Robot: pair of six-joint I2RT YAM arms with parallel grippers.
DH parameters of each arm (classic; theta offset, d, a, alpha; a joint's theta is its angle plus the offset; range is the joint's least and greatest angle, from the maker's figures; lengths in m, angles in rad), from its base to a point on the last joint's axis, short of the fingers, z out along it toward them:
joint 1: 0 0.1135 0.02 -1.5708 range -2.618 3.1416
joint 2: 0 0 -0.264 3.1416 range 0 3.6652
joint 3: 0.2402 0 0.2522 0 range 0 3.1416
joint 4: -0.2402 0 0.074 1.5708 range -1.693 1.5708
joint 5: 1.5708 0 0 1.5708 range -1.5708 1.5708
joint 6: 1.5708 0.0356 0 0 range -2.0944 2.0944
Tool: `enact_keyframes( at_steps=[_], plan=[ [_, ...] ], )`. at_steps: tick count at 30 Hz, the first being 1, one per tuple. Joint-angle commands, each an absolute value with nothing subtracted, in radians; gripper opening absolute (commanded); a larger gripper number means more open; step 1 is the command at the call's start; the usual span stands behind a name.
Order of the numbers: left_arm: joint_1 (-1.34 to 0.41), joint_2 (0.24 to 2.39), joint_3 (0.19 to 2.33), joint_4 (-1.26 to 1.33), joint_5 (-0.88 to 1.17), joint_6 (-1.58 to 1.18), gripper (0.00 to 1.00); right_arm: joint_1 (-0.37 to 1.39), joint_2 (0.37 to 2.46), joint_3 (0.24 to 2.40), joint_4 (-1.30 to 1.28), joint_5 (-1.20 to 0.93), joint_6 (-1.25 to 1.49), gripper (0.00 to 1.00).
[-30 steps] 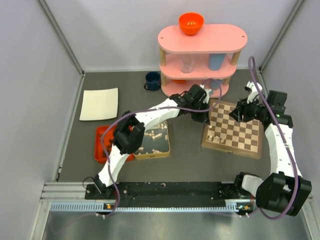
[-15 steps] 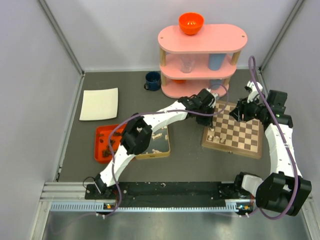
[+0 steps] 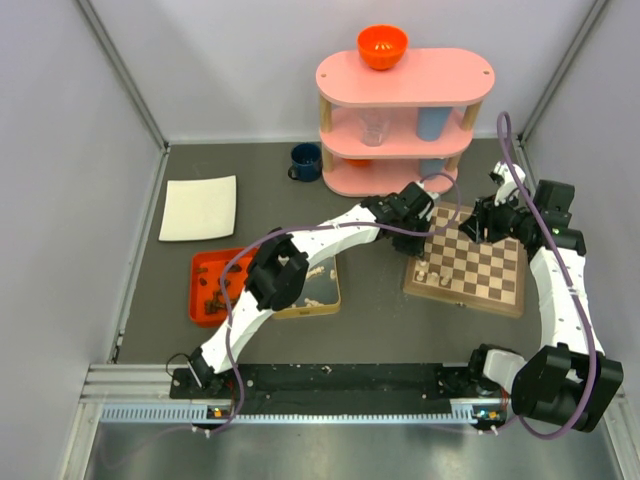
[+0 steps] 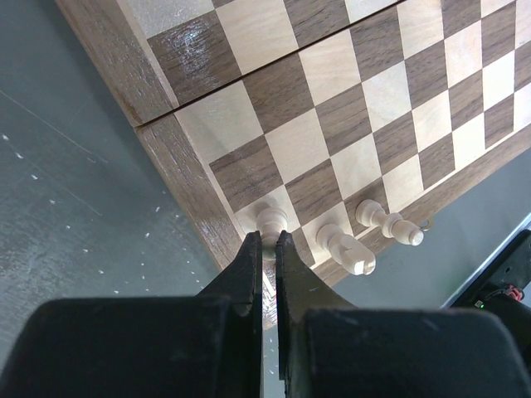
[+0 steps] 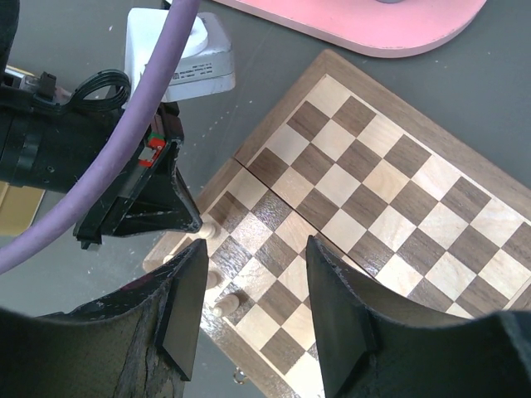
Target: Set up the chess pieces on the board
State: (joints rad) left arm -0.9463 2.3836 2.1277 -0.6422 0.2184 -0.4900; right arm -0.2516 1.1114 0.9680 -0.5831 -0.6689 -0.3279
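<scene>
Left gripper [image 4: 263, 236] shut, tips right against pale chess piece [image 4: 271, 220] standing on edge square by board [image 4: 178, 178] near-left corner; grip unclear. Three more pale pieces [image 4: 353, 249] alongside. Right gripper [image 5: 255, 249] half open, empty, above board

The left arm [image 3: 330, 232] reaches far to the right, the left hand [image 4: 267, 240] closed; the right hand [image 5: 259, 249] is half open.

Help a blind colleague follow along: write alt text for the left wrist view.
The left end effector, its black fingers shut, appears to pinch a cream chess piece at a corner of the wooden chessboard. Two more cream pieces stand beside it along the board's edge row.
</scene>
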Motion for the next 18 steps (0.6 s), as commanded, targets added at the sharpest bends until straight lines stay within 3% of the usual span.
enact_keyframes(
  at_steps=[1, 18],
  plan=[
    [-0.954, 2.390, 2.171, -0.644, 0.201, -0.471, 0.00, -0.261, 1.078, 0.957, -0.546, -0.670, -0.316, 0.51],
    [-0.965, 2.405, 2.187, -0.658, 0.204, -0.468, 0.07, -0.261, 1.081, 0.956, -0.546, -0.670, -0.314, 0.51]
  ],
)
